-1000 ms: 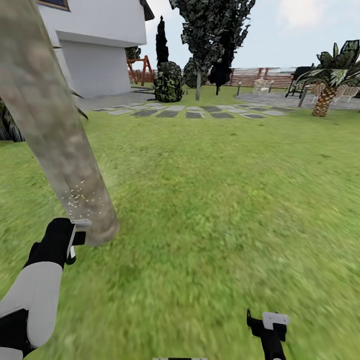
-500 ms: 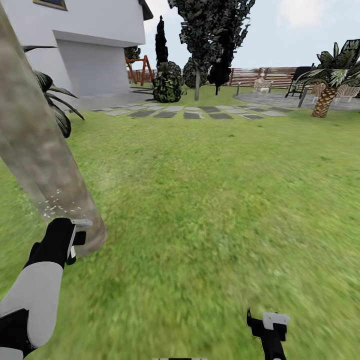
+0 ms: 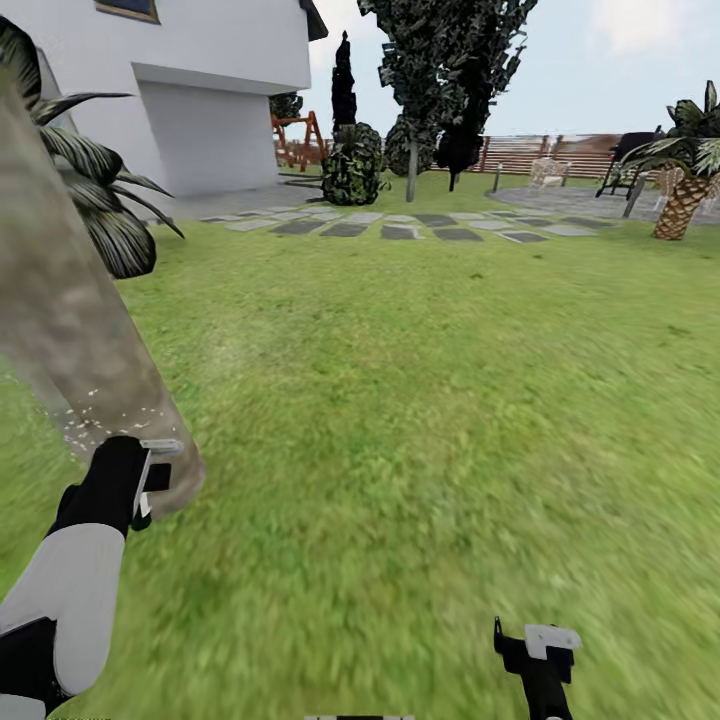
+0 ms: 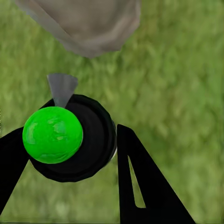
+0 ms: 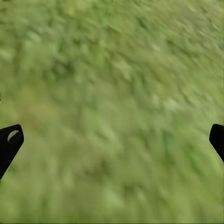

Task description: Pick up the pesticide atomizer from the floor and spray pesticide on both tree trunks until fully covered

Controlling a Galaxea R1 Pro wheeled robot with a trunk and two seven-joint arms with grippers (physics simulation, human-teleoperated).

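A thick, pale grey-brown mottled tree trunk (image 3: 70, 330) leans across the left of the head view, and its base (image 4: 86, 25) also appears in the left wrist view. Whitish specks of pesticide (image 3: 100, 418) float against the trunk low down. My left gripper (image 3: 148, 478) is right at the trunk's foot, shut on the pesticide atomizer (image 4: 70, 140), a black round body with a bright green ball on top. Its grey nozzle (image 4: 61, 87) points at the trunk base. My right gripper (image 3: 538, 650) hangs low over the lawn, open (image 5: 114, 140) and holding nothing.
Green lawn (image 3: 420, 400) spreads ahead and to the right. A striped broad-leaved bush (image 3: 100, 200) stands behind the trunk. Farther off are grey paving slabs (image 3: 400, 225), the white house (image 3: 200, 100), dark trees (image 3: 440, 70), a palm (image 3: 685, 180) and the slatted fence (image 3: 530, 150).
The camera has moved: the trunk sits further left in the picture and the background has shifted right. The specks now lie lower on the trunk. Both arms keep the same pose.
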